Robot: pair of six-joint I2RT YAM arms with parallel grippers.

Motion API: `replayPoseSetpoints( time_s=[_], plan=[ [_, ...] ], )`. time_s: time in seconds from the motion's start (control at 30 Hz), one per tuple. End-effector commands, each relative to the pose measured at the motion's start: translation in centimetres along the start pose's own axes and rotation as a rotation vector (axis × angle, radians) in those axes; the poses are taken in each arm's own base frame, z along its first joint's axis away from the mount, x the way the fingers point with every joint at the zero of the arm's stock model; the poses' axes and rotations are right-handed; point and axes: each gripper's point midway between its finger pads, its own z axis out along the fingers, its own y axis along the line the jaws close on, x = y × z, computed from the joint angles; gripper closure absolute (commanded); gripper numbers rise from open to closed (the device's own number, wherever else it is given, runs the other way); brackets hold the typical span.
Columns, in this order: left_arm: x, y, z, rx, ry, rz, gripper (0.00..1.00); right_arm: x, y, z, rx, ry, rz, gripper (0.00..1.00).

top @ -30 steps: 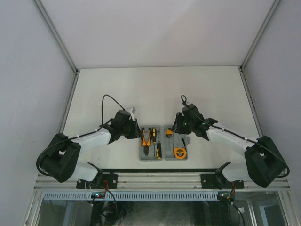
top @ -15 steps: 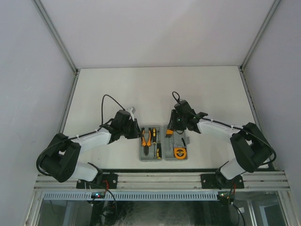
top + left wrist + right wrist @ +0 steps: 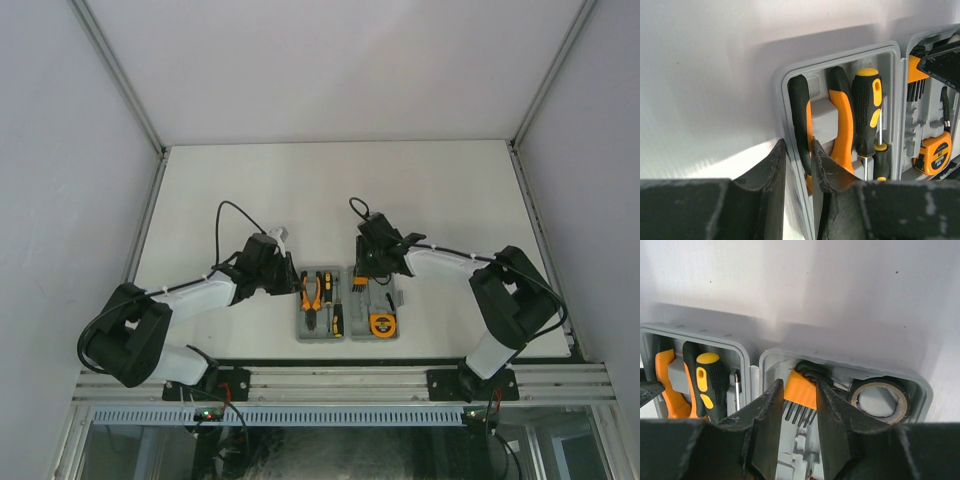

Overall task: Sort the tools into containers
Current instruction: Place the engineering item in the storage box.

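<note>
The grey tool case (image 3: 347,335) lies open near the table's front edge. Its left half holds the orange-handled pliers (image 3: 842,130) and two black-and-yellow screwdrivers (image 3: 866,110). Its right half holds the hex key set (image 3: 801,390), the black ring (image 3: 880,399) and the orange tape measure (image 3: 935,152). My left gripper (image 3: 798,145) is closed on the case's left wall (image 3: 840,57), one finger outside and one inside against the pliers. My right gripper (image 3: 800,382) sits at the far end of the right half, its fingers tight on both sides of the hex key set.
The white table (image 3: 330,190) stretches far behind the case to the back wall. Side walls stand to the left and right. A metal rail (image 3: 340,380) runs along the near edge between the arm bases. Cables loop above both wrists.
My right arm has swung left and its gripper has moved down onto the hex key set. My left arm and the case have not moved.
</note>
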Motion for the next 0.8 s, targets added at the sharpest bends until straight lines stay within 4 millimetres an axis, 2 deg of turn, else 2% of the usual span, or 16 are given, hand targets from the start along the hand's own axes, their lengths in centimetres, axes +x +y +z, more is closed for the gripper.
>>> replayPoseSetpoints(
  time_s=[0.0,0.23,0.57,0.77],
  plan=[
    [0.5,1.0,-0.1,-0.046,0.026,0.013,0.82,-1.0,1.4,0.0,-0.042,-0.015,-0.054,0.68],
    [0.4,1.0,-0.1,-0.046,0.025,0.012,0.82,-0.5,2.5,0.4,-0.116,0.028,-0.116,0.68],
    [0.4,0.9,-0.1,-0.044,0.026,0.011,0.82,0.7,3.4,-0.1,-0.199,0.093,-0.172,0.69],
    [0.4,0.9,-0.1,-0.046,0.026,0.009,0.82,0.4,5.3,-1.0,-0.311,0.073,-0.203,0.69]
  ],
)
